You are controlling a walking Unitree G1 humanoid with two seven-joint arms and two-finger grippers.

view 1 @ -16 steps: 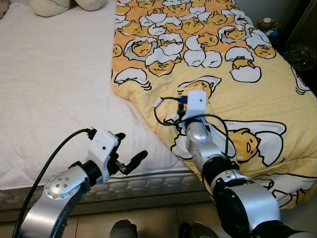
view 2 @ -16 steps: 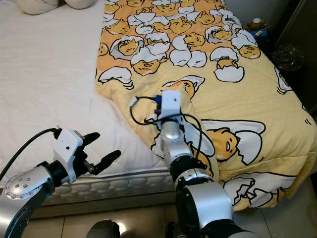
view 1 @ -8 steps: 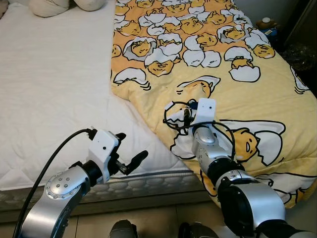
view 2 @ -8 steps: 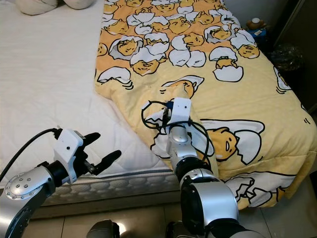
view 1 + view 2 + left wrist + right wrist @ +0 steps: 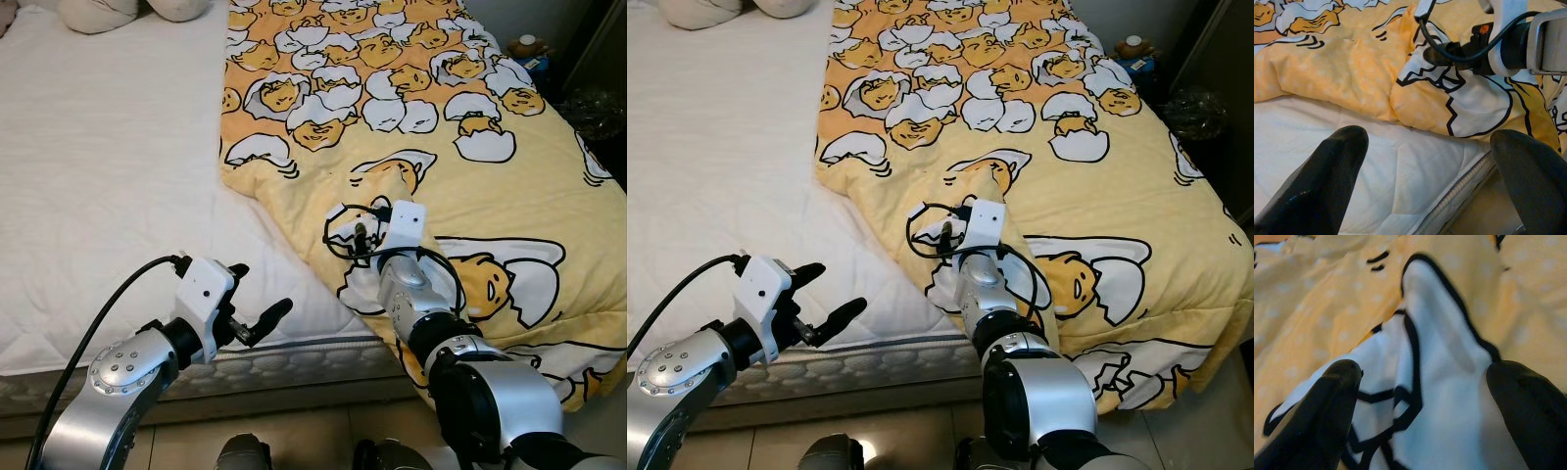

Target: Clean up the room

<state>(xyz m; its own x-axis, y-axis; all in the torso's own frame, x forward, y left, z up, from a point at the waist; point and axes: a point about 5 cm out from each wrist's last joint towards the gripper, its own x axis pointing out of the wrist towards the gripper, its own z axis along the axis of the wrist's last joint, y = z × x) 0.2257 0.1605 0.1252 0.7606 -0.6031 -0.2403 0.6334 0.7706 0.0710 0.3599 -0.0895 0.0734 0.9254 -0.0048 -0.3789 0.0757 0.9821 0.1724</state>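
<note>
One yellow blanket (image 5: 470,166), one mattress (image 5: 108,186)

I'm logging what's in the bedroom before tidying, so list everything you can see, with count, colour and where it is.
Blanket: one, yellow with a white and orange egg cartoon print, covering the right half of the bed, its left edge bunched up.
Mattress: one, white quilted, bare on the left half.
Pillows: two, off-white, at the head of the bed, top left.
Small toy figure: one, brown and white, on something blue beside the bed, top right.
Floor: beige, at the foot of the bed.
Left gripper: black fingers open, over the mattress's near edge.
Right gripper: black fingers open, down at a raised fold of the blanket.
</note>
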